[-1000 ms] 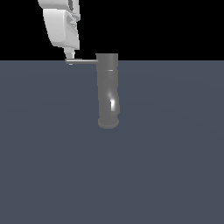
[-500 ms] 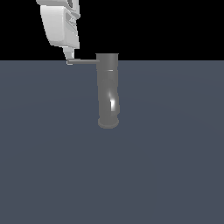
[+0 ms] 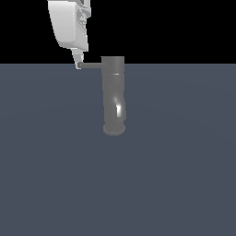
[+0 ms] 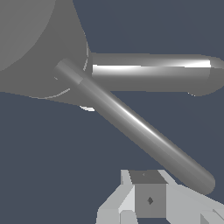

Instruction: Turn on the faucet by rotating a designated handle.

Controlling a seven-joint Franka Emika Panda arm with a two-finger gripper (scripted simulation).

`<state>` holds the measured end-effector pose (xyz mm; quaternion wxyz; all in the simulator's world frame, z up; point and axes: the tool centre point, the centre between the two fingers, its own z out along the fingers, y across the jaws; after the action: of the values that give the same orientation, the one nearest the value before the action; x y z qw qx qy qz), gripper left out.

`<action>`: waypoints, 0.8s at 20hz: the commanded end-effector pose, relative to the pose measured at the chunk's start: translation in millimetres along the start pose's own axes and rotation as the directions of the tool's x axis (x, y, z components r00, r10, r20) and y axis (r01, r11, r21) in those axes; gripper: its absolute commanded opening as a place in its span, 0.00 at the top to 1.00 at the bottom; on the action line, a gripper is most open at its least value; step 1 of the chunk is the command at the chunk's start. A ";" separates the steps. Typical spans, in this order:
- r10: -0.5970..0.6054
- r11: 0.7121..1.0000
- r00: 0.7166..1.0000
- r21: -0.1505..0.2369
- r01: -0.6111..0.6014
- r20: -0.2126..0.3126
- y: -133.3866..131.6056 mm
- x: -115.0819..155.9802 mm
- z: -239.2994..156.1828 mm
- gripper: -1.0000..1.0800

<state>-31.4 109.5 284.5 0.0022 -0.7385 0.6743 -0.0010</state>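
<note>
The dark grey surface [image 3: 184, 184] fills the lower part of the exterior view, and the faucet [image 3: 114, 97] stands upright on its wider round foot roughly midway between that surface's side edges, nearer its far edge than its near one. The white arm [image 3: 68, 25] descends from above on the exterior view's left of the faucet. The handle [image 3: 90, 65], a thin horizontal rod, projects from the faucet's top toward the exterior view's left, and the gripper [image 3: 78, 64] sits at its free tip, apparently touching it. In the wrist view the handle [image 4: 135, 131] runs diagonally with its rounded end just beside a pale finger [image 4: 148, 199]; only part of the gripper shows, so whether the fingers stand apart or together cannot be told. Judgement: contact appears confined to the rod's extreme end. Risk: a push at the very tip could slide off the rounded end, leaving the handle unrotated. A push aimed along the rod, not across it, would load the faucet without turning anything.
</note>
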 end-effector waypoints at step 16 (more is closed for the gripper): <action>0.013 1.000 1.000 -0.004 -0.013 -0.002 43.9 54.5 -0.5 1.00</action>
<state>-67.4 59.8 284.4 0.0012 -0.7373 0.6755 -0.0005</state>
